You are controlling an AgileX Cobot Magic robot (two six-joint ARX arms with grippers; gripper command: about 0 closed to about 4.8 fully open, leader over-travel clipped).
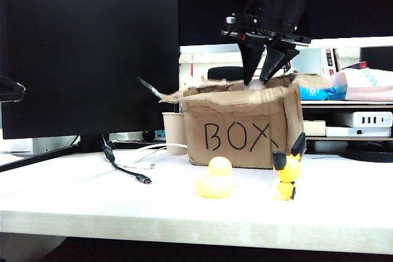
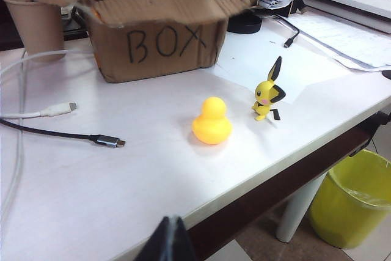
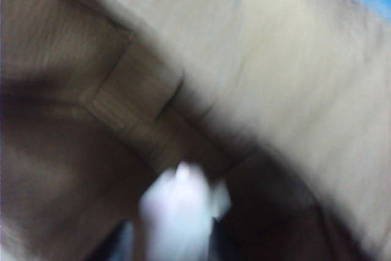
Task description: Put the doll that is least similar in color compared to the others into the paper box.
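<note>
The right gripper (image 1: 265,81) hangs straight over the open top of the box (image 1: 245,128), fingertips dipping just behind the front flap. Its two dark fingers stand a little apart, narrow rather than wide. In the right wrist view it's all blur: cardboard walls everywhere and a white blob, the doll (image 3: 177,212), sitting between the dark fingers. I can't tell whether they pinch it or it's already loose, the picture is too smeared. Either way the doll is inside the box, and a bit of white peeks over the box's rim from the left wrist view too.

The left gripper (image 2: 169,241) is well away from the box, near the table's front edge, only its dark tip showing with the fingers pressed together and nothing in them.

In front of the box, on the white table (image 1: 73,204), sit the two yellow toys: the duck (image 1: 215,179) near the middle of the box's front and the black-eared figure (image 1: 287,173) by its right corner, both clear of the cardboard. Left of the box stands a paper cup (image 1: 174,132), just beside the wall. Further left of the box lie a black cable (image 1: 126,170) and a white cable (image 1: 144,165).
</note>
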